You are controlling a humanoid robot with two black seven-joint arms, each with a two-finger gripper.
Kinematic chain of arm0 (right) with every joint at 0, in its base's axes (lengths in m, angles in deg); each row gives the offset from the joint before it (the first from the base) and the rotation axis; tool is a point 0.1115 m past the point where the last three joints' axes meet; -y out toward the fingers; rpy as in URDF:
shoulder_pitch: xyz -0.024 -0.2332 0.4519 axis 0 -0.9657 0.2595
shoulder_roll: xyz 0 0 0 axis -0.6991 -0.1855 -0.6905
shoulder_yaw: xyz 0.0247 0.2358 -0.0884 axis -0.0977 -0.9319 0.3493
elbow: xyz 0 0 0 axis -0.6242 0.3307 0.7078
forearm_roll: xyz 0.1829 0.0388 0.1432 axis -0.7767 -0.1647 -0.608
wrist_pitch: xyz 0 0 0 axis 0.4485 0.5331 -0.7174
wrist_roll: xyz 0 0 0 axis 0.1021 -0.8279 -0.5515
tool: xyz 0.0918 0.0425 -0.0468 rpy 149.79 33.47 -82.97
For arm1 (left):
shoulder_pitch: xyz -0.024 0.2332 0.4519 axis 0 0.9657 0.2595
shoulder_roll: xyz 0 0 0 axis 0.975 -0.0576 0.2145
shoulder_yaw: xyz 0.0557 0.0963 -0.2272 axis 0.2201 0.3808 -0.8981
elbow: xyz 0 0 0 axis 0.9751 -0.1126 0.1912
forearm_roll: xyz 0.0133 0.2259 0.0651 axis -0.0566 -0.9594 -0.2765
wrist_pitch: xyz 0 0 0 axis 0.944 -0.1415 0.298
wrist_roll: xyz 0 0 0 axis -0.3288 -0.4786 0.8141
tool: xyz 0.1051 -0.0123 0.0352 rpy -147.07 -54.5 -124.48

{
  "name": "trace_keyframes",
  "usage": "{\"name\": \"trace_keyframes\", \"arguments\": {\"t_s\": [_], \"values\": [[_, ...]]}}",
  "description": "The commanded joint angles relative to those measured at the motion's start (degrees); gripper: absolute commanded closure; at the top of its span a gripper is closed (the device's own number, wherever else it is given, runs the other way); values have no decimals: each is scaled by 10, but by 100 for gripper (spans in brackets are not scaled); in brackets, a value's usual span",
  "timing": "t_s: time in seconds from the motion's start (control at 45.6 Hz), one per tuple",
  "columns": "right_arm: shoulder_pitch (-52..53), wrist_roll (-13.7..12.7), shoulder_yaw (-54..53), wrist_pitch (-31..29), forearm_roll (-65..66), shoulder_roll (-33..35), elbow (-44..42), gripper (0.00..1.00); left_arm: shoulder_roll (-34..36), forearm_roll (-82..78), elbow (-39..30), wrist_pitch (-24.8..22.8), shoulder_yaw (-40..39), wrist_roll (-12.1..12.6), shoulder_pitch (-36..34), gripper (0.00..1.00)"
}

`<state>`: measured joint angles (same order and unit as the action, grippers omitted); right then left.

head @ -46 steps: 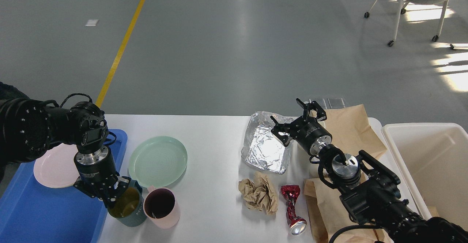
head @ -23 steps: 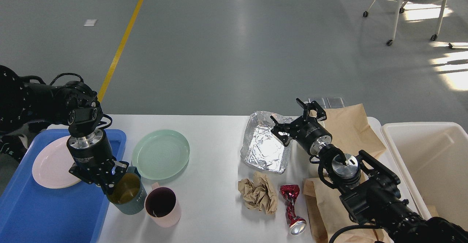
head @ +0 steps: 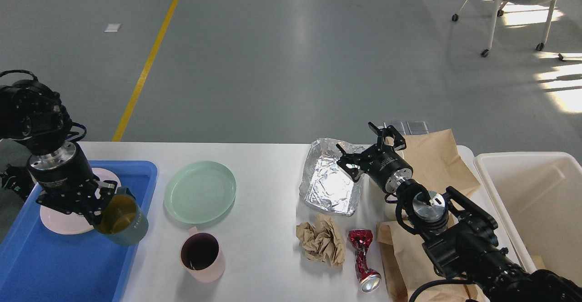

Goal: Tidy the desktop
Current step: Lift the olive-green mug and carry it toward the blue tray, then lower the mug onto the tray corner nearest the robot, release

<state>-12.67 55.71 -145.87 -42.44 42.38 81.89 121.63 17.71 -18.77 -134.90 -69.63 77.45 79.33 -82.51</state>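
Note:
The white desktop [head: 268, 174] spans the view. My left gripper [head: 101, 204] is shut on the rim of a teal mug with a yellow inside [head: 122, 220], holding it tilted above the right edge of the blue tray [head: 54, 265]. A pink plate [head: 61, 218] lies in the tray, partly hidden by my left arm. On the desktop rest a green plate [head: 200, 192] and a pink mug [head: 201, 256]. My right gripper [head: 368, 149] hovers open at the far right edge of a foil tray [head: 328, 183].
A crumpled brown paper ball [head: 322, 239] and a crushed red can [head: 363, 259] lie near the front. Brown paper bags [head: 439, 161] spread under my right arm. A cream bin [head: 541, 202] stands at the right edge.
My left gripper has lifted the teal mug away from the pink mug and carried it left, over the blue tray's edge. The right arm has not moved.

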Motion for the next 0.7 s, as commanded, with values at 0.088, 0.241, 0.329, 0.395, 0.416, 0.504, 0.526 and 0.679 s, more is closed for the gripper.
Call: {"name": "trace_keyframes", "arguments": {"t_s": [0.088,0.241,0.329,0.395,0.416,0.504,0.526,0.679], "values": [[1,0,0,0,0,0,0,0,72,-17,5,0,-5,50,3,100],[0,0,0,0,0,0,0,0,128,-16,20,0,-11,75,24,100],[0,0,0,0,0,0,0,0,153,-16,28,0,-13,76,31,100],[1,0,0,0,0,0,0,0,164,-17,33,0,-11,76,35,100],[1,0,0,0,0,0,0,0,166,-17,35,0,-11,76,38,100],[0,0,0,0,0,0,0,0,170,-17,46,0,-11,76,59,100],[0,0,0,0,0,0,0,0,171,-17,52,0,-11,76,64,100],[0,0,0,0,0,0,0,0,178,-17,91,0,-19,76,107,100]]}}
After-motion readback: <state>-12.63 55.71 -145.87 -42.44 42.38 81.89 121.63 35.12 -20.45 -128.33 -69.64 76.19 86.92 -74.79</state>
